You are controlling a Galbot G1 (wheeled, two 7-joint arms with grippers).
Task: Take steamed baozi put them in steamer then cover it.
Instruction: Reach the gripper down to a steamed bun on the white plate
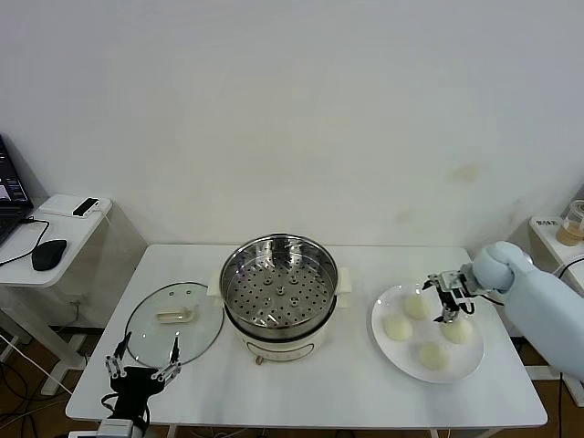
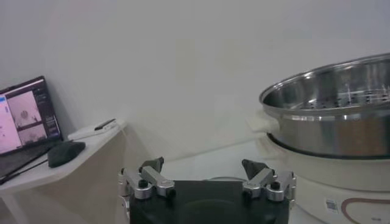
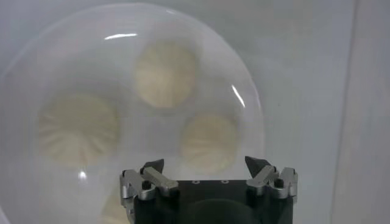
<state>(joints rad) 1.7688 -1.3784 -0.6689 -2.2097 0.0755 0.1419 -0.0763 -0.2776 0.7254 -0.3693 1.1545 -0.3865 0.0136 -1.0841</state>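
Buns first: four steamed baozi (image 1: 419, 330) sit on a white plate (image 1: 383, 342) at the right of the counter (image 1: 356, 388), all still outside the steamer (image 1: 279, 294), which stands empty at the centre. The right gripper (image 1: 449, 298) hangs over the far side of the plate with its fingers spread wide and holding nothing. One bun lies just below it, between the open fingers and slightly to their near side; the others lie to the left. To pick well, I judge it should drop straight down, straddle one dome and close gently. The cover (image 1: 173, 321) lies flat to the left of the steamer. The left gripper (image 1: 142, 367) waits open at the near left edge.
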